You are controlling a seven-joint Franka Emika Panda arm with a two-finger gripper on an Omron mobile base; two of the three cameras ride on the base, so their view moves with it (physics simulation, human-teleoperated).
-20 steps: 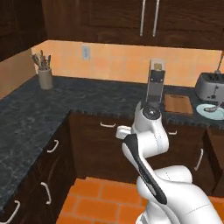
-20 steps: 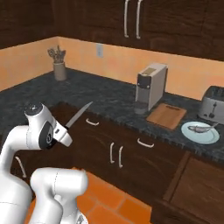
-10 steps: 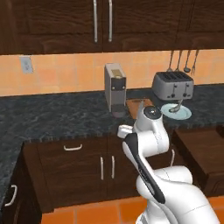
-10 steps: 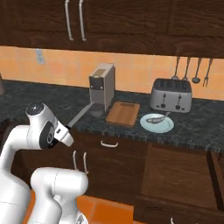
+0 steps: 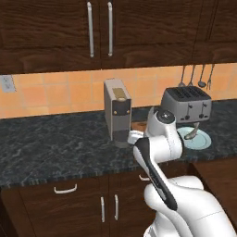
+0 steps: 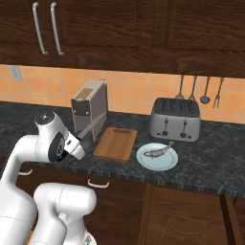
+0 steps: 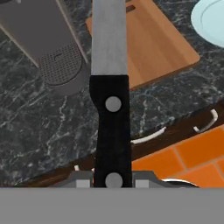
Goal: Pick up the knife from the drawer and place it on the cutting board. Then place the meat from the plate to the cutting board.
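— Item one, left base view?
— Coffee machine (image 5: 117, 111) on the dark counter (image 5: 51, 148); toaster (image 5: 186, 103) at its 3 o'clock; plate (image 5: 195, 140) in front of the toaster, meat (image 5: 192, 134) on it. The arm hides most of the cutting board.

— Right base view?
— Gripper (image 6: 76, 144) clamped on the knife (image 6: 90, 129), blade slanting toward 1 o'clock. Cutting board (image 6: 115, 142) lies at the gripper's 3 o'clock, near, plate just beyond it. Utensils (image 6: 200, 89) hang on the wall.

— Hand view?
— Jaws closed on the black handle; long axis runs 6 to 12 o'clock. The board sits at 1 o'clock under the blade's far part, the machine's base at 10 o'clock: likely the thing to avoid.
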